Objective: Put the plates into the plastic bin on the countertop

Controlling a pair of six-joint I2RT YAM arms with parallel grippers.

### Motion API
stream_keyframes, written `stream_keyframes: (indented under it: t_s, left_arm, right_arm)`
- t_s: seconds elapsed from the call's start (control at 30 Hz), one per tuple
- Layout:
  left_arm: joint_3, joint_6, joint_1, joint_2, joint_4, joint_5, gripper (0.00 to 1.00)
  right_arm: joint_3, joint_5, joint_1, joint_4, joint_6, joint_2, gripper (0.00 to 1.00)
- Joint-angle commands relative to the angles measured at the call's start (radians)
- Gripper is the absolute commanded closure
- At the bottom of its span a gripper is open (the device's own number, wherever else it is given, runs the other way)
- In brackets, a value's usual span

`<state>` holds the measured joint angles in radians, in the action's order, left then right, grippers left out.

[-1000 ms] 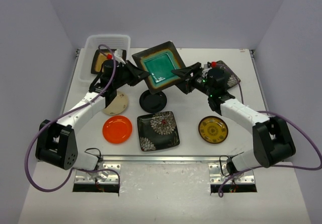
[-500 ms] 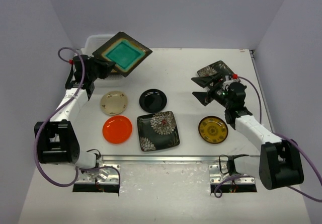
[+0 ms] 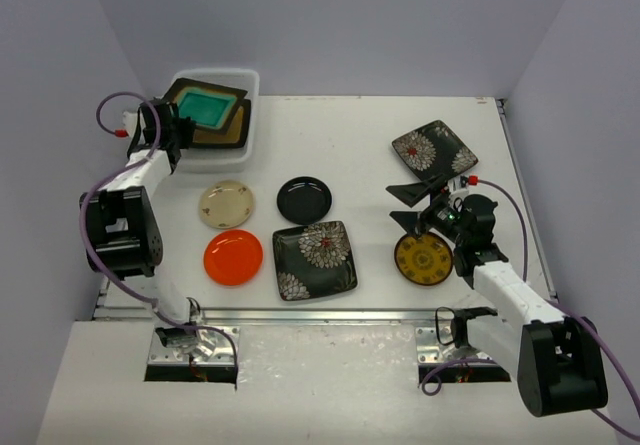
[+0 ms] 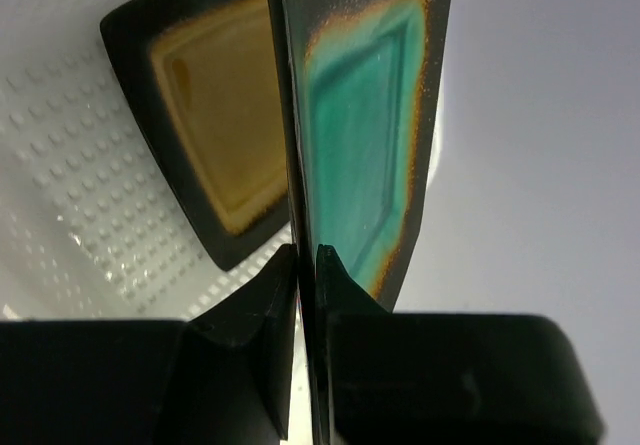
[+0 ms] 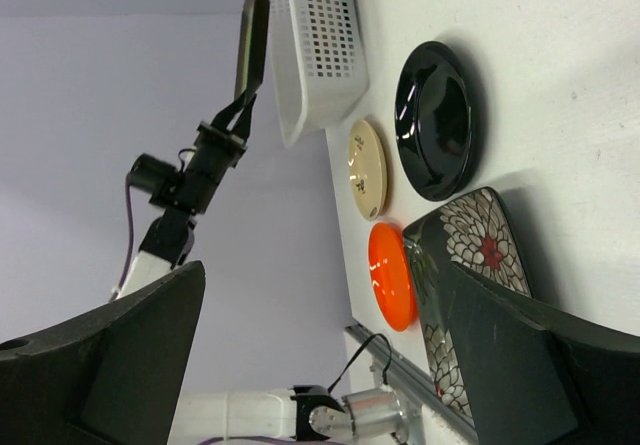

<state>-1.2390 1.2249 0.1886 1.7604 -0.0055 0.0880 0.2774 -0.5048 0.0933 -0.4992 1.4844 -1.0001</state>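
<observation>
Left wrist view gives you the grip plainly. The left pincer (image 4: pixel 306 265) is pinched narrow on the dark rim of the square plate with the teal glazed centre (image 4: pixel 365 135), one finger on each face, so the plate hangs edge-on from one side. Beyond it, the dark square plate with the amber centre (image 4: pixel 215 135) lies flat on the dimpled floor of the translucent white plastic bin (image 4: pixel 70 195).

In the top external view the bin stands at the far left of the white worktop (image 3: pixel 350 125). The teal plate is tilted inside its rim, over the amber one, and you cannot tell whether the two touch. A rim grip looks like the sensible way to carry a shallow dish over the bin wall, so I judge that letting go is your next step.

The right pincer (image 3: pixel 405 205) is spread wide with nothing in it. It hovers right of the middle, well above the worktop, behind and to the left of the round yellow-patterned plate (image 3: pixel 423 257), probably lined up for the next pick.

Six plates lie on the worktop:
- the yellow-patterned one
- the dark square white-floral plate (image 3: pixel 433 148) at the far right
- a second floral square plate (image 3: pixel 315 259) in the near middle
- the round black plate (image 3: pixel 304 198)
- the round cream plate (image 3: pixel 226 204)
- the round orange plate (image 3: pixel 233 257)
</observation>
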Motion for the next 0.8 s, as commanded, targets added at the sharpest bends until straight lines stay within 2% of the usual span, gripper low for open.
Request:
stream_keyframes:
  t_s: [0.0,0.1,0.4,0.5,0.63,0.7,0.73,0.77]
  left_arm:
    - [-0.142,0.107,-0.008,0.066,0.238,0.019,1.0]
    - [-0.144,0.175,-0.009,0.124,0.245,0.006,1.0]
    - [-0.185,0.23,-0.012,0.25,0.272,-0.043,0.98]
    - [-0.201,0.245,-0.015,0.277,0.26,-0.047,0.71]
    - [-0.247,0.23,-0.022,0.298,0.219,-0.043,0.48]
    - [-0.28,0.225,-0.022,0.307,0.169,-0.047,0.33]
    - [-0.287,0.218,-0.024,0.307,0.144,-0.051,0.32]
    - [-0.288,0.216,-0.027,0.302,0.127,-0.05,0.16]
  right_arm:
    - [0.0,-0.037,-0.004,-0.04,-0.037,0.022,0.01]
    - [-0.006,-0.039,-0.004,-0.042,-0.04,0.026,0.01]
    - [-0.012,-0.024,-0.006,-0.045,-0.044,0.023,0.01]
    - [-0.015,-0.016,-0.005,-0.044,-0.05,0.026,0.01]
    - [-0.018,-0.017,-0.004,-0.047,-0.049,0.023,0.01]
    - [-0.02,-0.015,-0.004,-0.048,-0.05,0.025,0.01]
    - [-0.021,-0.015,-0.004,-0.048,-0.05,0.026,0.01]
    - [-0.02,-0.014,-0.004,-0.048,-0.051,0.027,0.01]
